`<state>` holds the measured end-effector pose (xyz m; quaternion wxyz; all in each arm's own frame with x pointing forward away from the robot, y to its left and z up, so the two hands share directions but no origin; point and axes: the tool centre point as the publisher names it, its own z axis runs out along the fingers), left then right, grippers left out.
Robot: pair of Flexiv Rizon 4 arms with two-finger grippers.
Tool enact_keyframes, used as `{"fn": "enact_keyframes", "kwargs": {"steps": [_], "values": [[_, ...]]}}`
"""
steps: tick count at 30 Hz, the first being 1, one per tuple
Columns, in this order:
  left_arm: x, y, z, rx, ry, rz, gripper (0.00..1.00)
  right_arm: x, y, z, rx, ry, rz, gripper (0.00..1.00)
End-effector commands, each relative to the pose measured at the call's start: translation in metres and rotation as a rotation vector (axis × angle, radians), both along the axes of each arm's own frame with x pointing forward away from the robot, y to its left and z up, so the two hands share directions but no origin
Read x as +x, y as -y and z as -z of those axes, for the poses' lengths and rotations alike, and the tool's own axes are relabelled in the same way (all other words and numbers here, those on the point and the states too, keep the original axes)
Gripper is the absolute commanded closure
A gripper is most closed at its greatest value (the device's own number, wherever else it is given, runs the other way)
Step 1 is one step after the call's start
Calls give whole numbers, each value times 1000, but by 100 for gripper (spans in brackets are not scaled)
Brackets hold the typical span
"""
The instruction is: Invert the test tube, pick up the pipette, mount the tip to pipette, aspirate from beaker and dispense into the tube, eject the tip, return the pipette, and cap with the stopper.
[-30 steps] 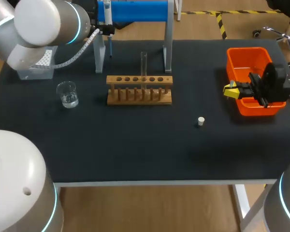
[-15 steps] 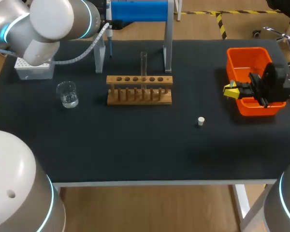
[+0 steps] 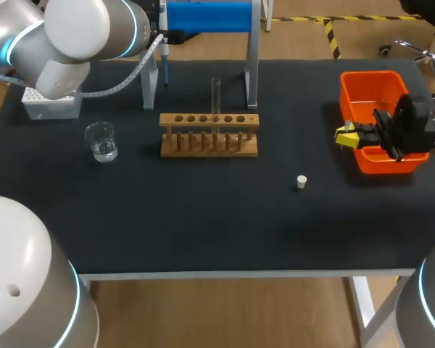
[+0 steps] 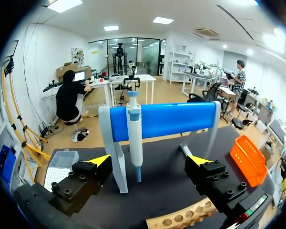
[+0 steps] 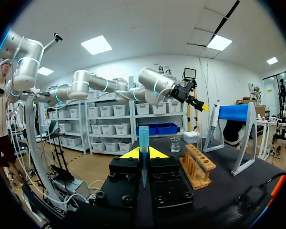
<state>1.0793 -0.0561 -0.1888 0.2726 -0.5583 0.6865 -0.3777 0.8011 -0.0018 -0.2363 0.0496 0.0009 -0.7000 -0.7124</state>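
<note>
My left gripper (image 4: 150, 161) hangs wide open, pipette (image 4: 134, 138) on its stand (image 4: 181, 119) just ahead of the gap, untouched. My right gripper (image 5: 143, 153) is clamped on the tip (image 5: 143, 136), which stands upright between the fingers.

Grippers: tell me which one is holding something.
The right gripper, which is shut on a blue tip standing upright between its fingers. The left gripper is open and empty, with the pipette ahead of it.

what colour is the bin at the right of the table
The bin is orange, best seen in the head view.
</note>
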Motion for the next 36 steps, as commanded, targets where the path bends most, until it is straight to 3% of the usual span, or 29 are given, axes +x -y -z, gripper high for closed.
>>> {"fn": "enact_keyframes", "kwargs": {"steps": [1,12,19,36], "values": [[1,0,-1,1,-6,1,0,-1,0,0,-2,0,0,100],[1,0,-1,1,-6,1,0,-1,0,0,-2,0,0,100],[5,-2,1,-39,74,-23,0,-1,0,0,-2,0,0,100],[17,8,9,-48,128,-21,0,-1,0,0,-2,0,0,100]]}}
